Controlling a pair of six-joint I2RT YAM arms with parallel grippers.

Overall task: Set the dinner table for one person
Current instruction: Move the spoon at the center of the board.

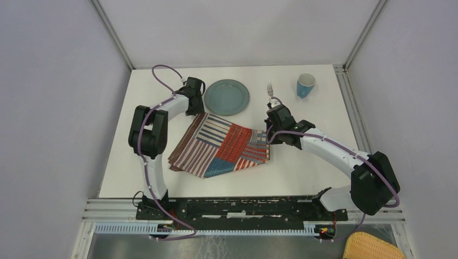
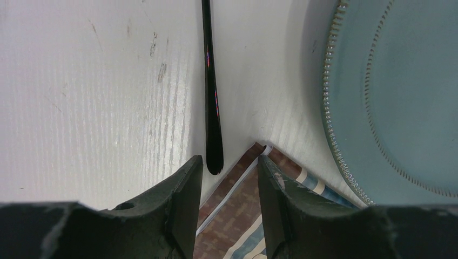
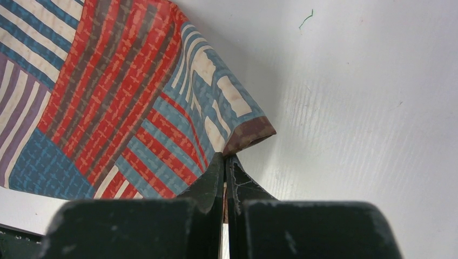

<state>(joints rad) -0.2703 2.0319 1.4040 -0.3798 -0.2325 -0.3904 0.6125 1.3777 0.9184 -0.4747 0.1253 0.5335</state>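
Right tool (image 3: 225, 162) pinches the mat (image 3: 119, 91), left tool (image 2: 228, 164) gapes astride its corner; spreading it, we should clench left next.

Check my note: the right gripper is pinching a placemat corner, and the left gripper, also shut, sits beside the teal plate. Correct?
One slip: the left gripper is open, not shut; the left wrist view shows its fingers apart over the placemat. The right gripper does pinch a placemat corner, with the left beside the teal plate.
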